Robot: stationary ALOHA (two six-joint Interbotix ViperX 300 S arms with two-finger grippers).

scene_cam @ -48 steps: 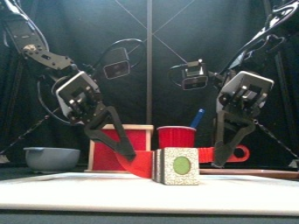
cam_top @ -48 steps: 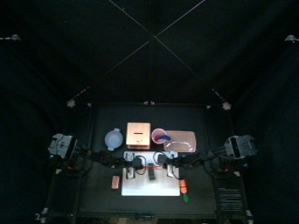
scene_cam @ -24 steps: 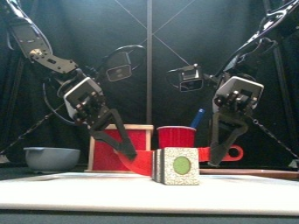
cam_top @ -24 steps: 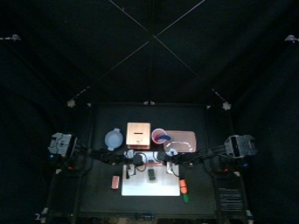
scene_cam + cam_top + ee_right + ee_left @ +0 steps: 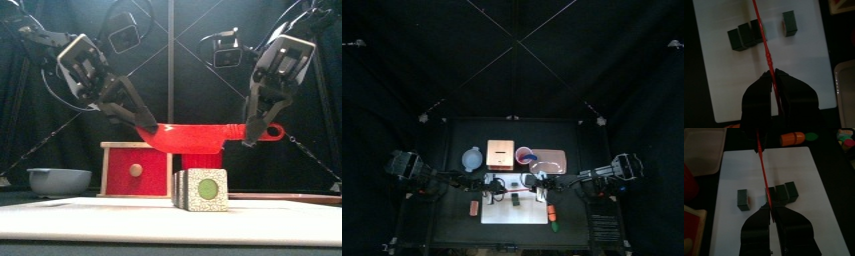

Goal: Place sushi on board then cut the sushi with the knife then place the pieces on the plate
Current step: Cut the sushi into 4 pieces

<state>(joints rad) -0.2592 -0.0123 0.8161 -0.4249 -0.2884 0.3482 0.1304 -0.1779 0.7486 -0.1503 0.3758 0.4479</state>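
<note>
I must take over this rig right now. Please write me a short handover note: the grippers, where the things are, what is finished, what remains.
Left gripper: shut on the blade end of the red knife.
Right gripper: shut on its handle end. The knife hangs level above the sushi roll.
On the white board: one block lies apart, three blocks stand together.
Done: sushi on board, one piece separated.
Left: cut the three apart, then move all pieces to the pink tray.

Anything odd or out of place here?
Nothing spilled or damaged. Both the left gripper and right gripper clamp one red knife, level above the sushi roll; one piece stands apart on the white board.
</note>
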